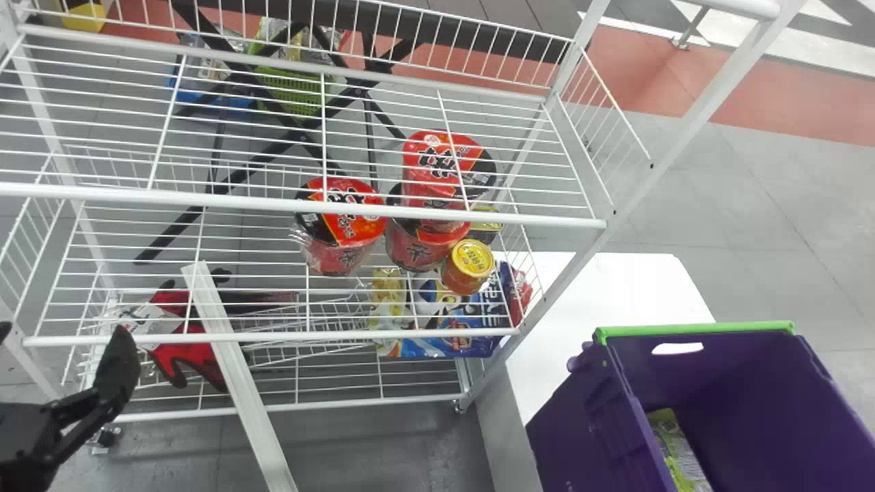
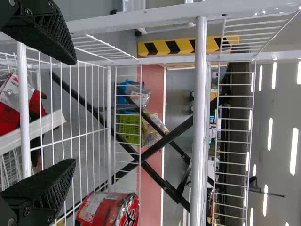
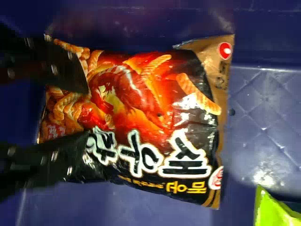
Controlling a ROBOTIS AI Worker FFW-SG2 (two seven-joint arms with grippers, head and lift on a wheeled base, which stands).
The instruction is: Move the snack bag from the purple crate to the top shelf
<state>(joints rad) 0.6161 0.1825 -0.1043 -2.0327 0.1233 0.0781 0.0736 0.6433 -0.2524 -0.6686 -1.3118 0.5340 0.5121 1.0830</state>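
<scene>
The snack bag (image 3: 141, 122), black, red and orange, lies in the purple crate (image 3: 263, 108) in the right wrist view. Over its one end my right gripper (image 3: 88, 113) stands open, one finger toward each long side of the bag, which bulges up between them. In the head view the purple crate (image 1: 574, 437) is at the lower right. My left gripper (image 1: 113, 372) is parked at the left edge there, before the white wire rack; in the left wrist view the left gripper (image 2: 75, 112) is open and empty. The top shelf (image 1: 273, 123) spans the upper part of the head view.
Red noodle cups (image 1: 345, 219) and a yellow-lidded can (image 1: 472, 260) stand in the rack, above blue snack packs (image 1: 444, 335). Red gloves (image 1: 184, 342) lie at its left. A green bag (image 1: 677, 451) is inside the crate, beside a white table (image 1: 608, 287).
</scene>
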